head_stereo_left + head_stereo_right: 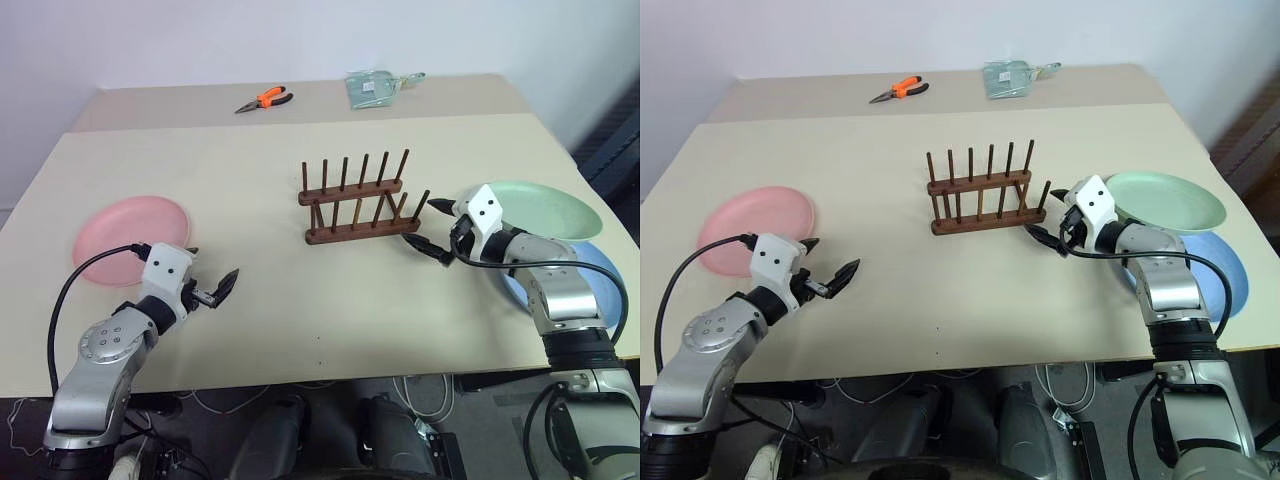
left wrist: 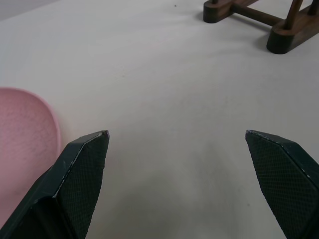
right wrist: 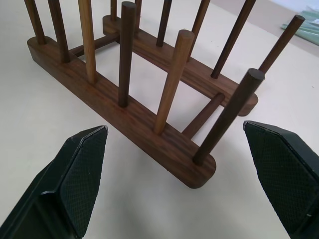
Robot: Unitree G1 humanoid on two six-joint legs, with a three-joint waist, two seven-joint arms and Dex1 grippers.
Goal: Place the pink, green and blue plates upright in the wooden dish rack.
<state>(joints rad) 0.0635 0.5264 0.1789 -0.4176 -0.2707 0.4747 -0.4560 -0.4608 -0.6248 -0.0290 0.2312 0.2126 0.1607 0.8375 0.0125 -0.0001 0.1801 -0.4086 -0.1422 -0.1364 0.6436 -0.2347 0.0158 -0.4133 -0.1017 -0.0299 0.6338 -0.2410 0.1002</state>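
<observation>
The wooden dish rack (image 1: 355, 200) stands empty at the middle of the table, its pegs upright. A pink plate (image 1: 125, 238) lies flat at the left. At the right a green plate (image 1: 550, 208) lies flat, partly overlapping a blue plate (image 1: 600, 270) nearer the front edge. My left gripper (image 1: 212, 268) hovers open and empty just right of the pink plate (image 2: 22, 134). Open and empty too, my right gripper (image 1: 425, 222) sits between the rack's right end and the green plate, pointing at the rack (image 3: 124, 114) from close by.
Orange-handled pliers (image 1: 265, 99) and a clear packet (image 1: 372, 88) lie on a second table surface at the back. The beige table (image 1: 300, 320) has bare room in front of the rack, between my arms. Cables hang below the front edge.
</observation>
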